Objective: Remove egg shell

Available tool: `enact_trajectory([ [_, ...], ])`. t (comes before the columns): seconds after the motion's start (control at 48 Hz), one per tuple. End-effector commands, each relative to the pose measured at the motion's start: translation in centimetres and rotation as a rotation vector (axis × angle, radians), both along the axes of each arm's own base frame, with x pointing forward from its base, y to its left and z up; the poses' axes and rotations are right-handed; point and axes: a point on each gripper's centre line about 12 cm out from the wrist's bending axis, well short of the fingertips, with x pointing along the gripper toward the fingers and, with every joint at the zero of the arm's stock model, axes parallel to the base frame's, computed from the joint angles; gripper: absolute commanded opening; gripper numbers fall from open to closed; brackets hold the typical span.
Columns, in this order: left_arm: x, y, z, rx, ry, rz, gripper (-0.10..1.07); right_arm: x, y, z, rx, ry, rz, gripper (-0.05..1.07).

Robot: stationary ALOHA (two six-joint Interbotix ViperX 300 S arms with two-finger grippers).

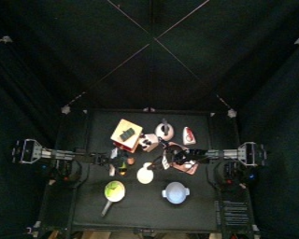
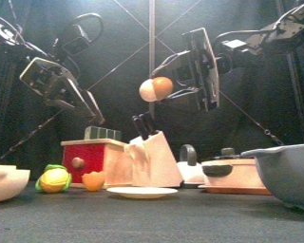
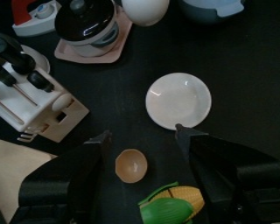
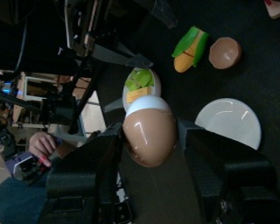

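My right gripper (image 4: 150, 131) is shut on an egg (image 4: 152, 133) that is brown below and white on top. In the front view the egg (image 2: 156, 89) hangs high above the table, over a white plate (image 2: 141, 193). A loose brown half shell (image 3: 132, 164) lies on the table next to a toy corn cob (image 3: 171, 206); it also shows in the front view (image 2: 94, 179). My left gripper (image 3: 143, 133) is open and empty, above the half shell and the white plate (image 3: 178, 97). In the front view it (image 2: 68, 95) hangs at the left.
A red box (image 2: 91, 152), a knife block (image 2: 148, 157), a kettle (image 2: 193, 166) and a lidded pot on a pink tray stand behind. A grey bowl (image 2: 288, 176) is at the right, a pale bowl (image 2: 5, 180) at the left. A person's hand (image 4: 38, 144) shows beyond the curtains.
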Motion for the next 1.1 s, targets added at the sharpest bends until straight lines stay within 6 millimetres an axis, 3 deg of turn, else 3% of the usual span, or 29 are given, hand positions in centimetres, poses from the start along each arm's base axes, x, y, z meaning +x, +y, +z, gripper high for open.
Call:
enact_trajectory([
  [0.0,0.9,-0.2,1.8,-0.01,-0.09,-0.015,0.94,0.2,-0.1,1.6,-0.005,-0.045,-0.003,0.61],
  [0.333,2.2,-1.0,4.1,-0.042,-0.289,-0.076,0.94,1.0,-0.3,2.0,-0.007,-0.057,-0.003,0.61],
  [1.083,5.3,-1.1,3.6,-0.054,-0.314,-0.101,0.94,2.3,-0.2,2.3,-0.005,-0.07,0.012,0.6],
])
